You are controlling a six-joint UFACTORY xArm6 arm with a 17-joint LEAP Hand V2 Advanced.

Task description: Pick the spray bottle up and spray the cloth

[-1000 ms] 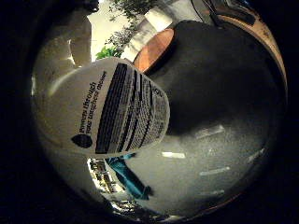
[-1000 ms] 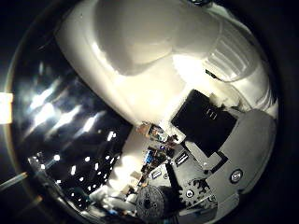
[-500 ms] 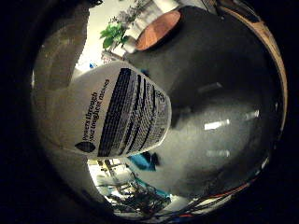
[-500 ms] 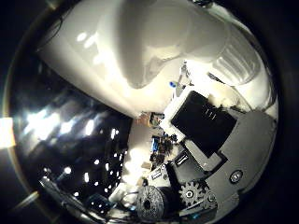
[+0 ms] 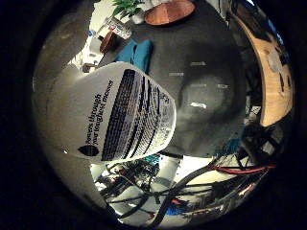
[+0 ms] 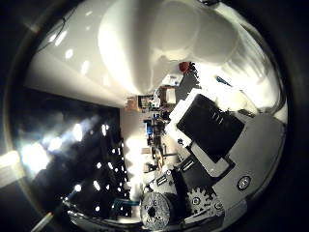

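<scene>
Robot hand (image 6: 212,145) is showing its white and black parts and gears along the right and lower right of my thumb side frame, lying against the white spray bottle (image 5: 115,117). I am reading the fingers as wrapped around the bottle, since its body is filling the upper half of that frame and sitting tight against the palm. On my little finger side frame, the bottle's printed label is occupying the left centre, tilted, very close to the camera. Beyond it, a dark table (image 5: 211,96) is spreading across the middle and right. A teal cloth (image 5: 136,50) is lying on that table toward the upper left of the frame, close to the bottle in view. Near the top edge, an orange-brown round dish (image 5: 168,10) is sitting beside a green plant (image 5: 125,5).
</scene>
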